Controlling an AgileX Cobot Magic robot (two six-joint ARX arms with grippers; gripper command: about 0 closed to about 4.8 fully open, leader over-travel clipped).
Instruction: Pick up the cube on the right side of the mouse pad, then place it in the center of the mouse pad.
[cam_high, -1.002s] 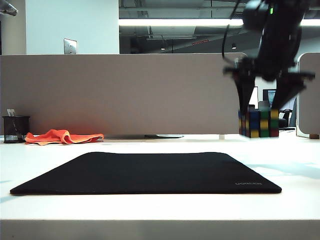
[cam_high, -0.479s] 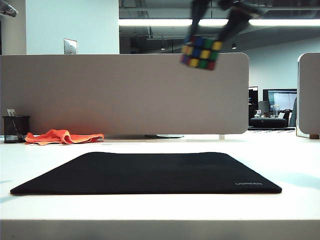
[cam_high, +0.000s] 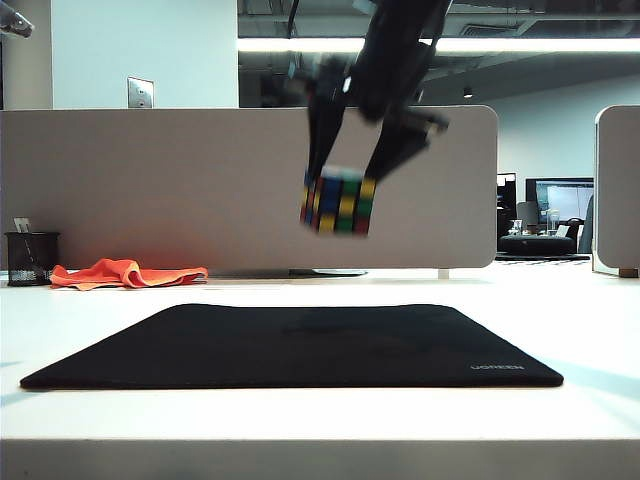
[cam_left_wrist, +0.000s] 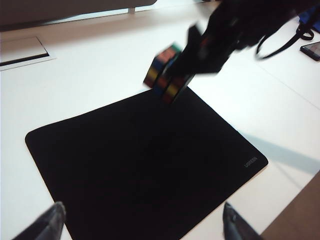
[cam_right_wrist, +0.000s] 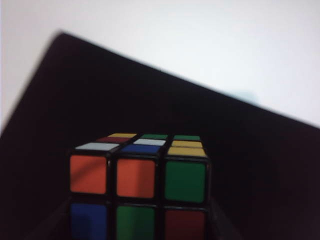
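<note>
Your right gripper (cam_high: 346, 190): fingers grasping the cube (cam_high: 338, 203), pad (cam_high: 290, 345) below them. Your left gripper (cam_left_wrist: 142, 225): fingers released, spread above the pad's near edge.

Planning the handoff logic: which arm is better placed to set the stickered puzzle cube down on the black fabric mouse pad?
Right. The right gripper holds the stickered puzzle cube above the black fabric mouse pad; the left gripper hangs open and empty near the pad's edge.

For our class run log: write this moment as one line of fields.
stage: carry | right hand: shut on cube, in air above mouse pad | left hand: open, idle near pad edge | placed: not yet
</note>
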